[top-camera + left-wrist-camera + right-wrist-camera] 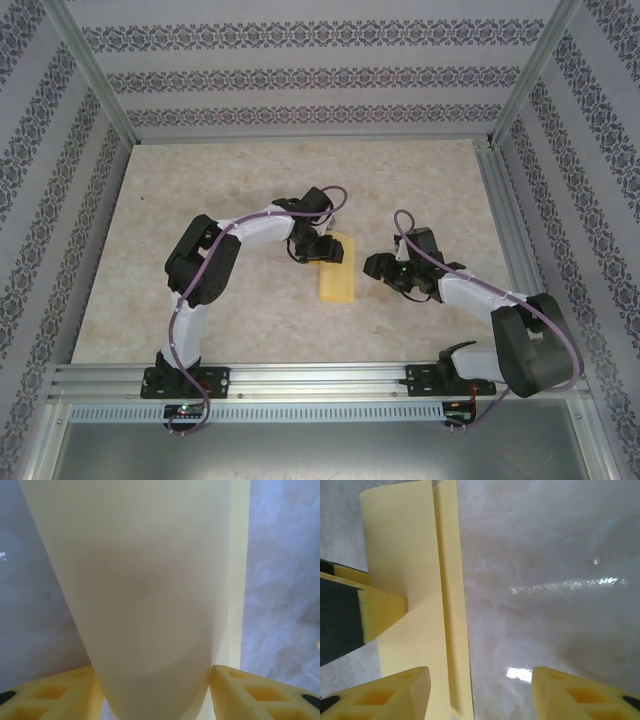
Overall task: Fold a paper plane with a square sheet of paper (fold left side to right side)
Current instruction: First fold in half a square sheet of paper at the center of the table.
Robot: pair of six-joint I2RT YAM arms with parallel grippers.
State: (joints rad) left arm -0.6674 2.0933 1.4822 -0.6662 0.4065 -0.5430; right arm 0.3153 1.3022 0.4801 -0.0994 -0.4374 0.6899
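Paper sheet [335, 272], half-folded, on table [200, 190]

Overhead, two wrist close-ups; shared paper [335, 270]

The surface [200, 180] is pale beige with a marbled pattern and a few faint glints. On it lies a yellow sheet [336, 270], folded into a narrow strip. It sits near the middle, slightly toward the near edge, with its long sides running near to far. Its top flap bows upward, and a thin margin of the lower layer shows along one long side.
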